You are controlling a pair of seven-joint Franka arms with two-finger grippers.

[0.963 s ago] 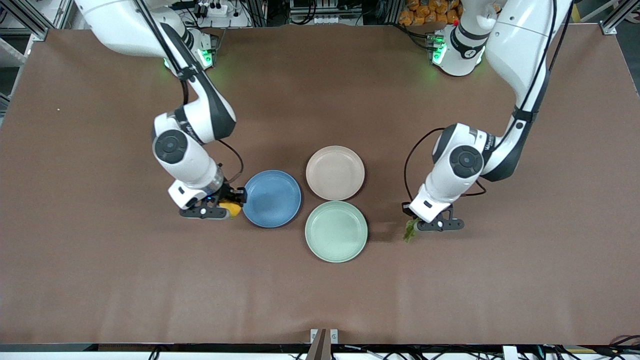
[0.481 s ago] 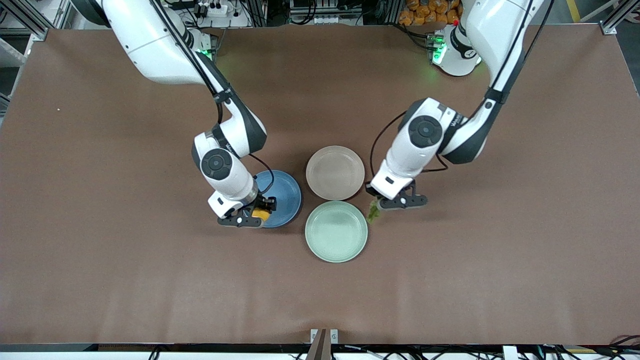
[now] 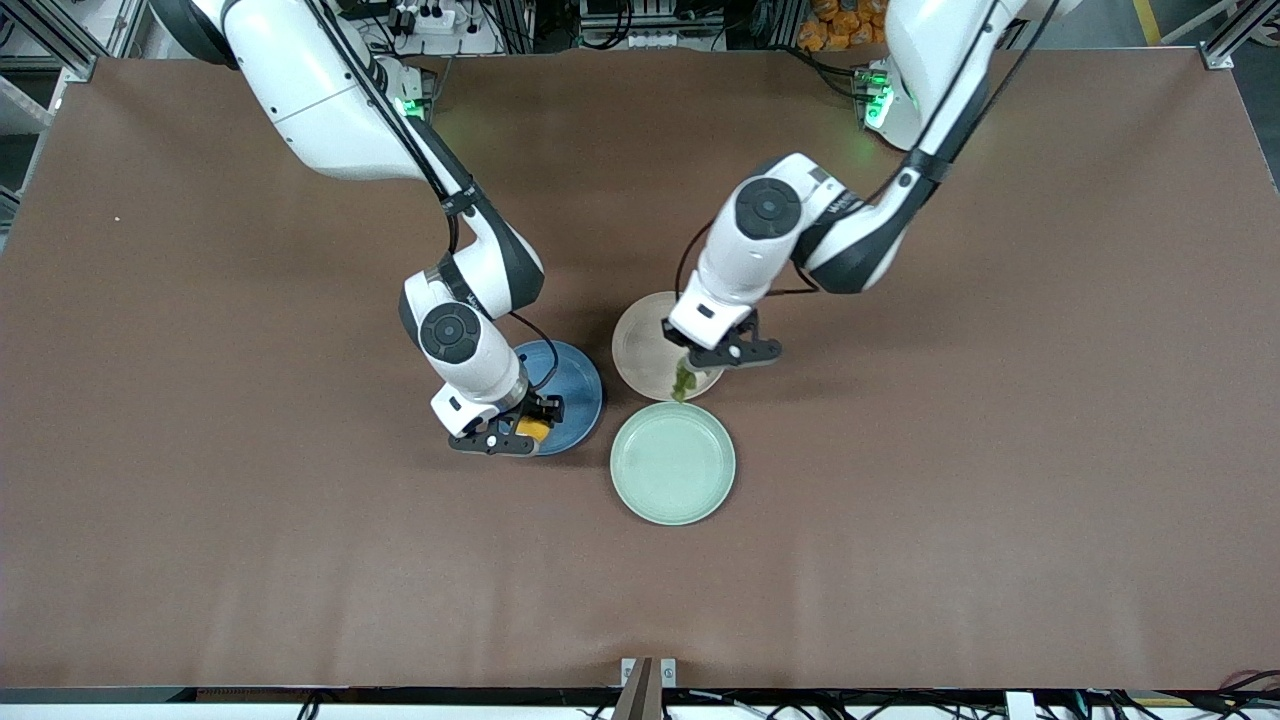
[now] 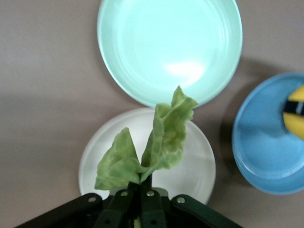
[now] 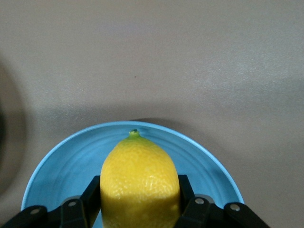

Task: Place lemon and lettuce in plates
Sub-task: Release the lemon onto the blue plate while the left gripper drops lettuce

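My right gripper (image 3: 522,432) is opening around the yellow lemon (image 3: 530,430) and sets it down on the blue plate (image 3: 570,385). In the right wrist view the lemon (image 5: 139,183) sits between the fingers on that plate (image 5: 57,161). My left gripper (image 3: 700,362) is shut on the green lettuce (image 3: 684,381) by its stem and holds it over the beige-pink plate (image 3: 635,345). In the left wrist view the leaf (image 4: 152,147) hangs over this plate (image 4: 194,166), with the blue plate (image 4: 259,142) beside it.
A mint-green plate (image 3: 672,462) lies nearer to the front camera than the beige-pink plate, close to both plates; it also shows in the left wrist view (image 4: 168,47). The brown table (image 3: 1000,450) spreads wide around the plates.
My left gripper has carried the lettuce from beside the mint-green plate to over the beige-pink plate. My right gripper has moved the lemon from beside the blue plate onto it.
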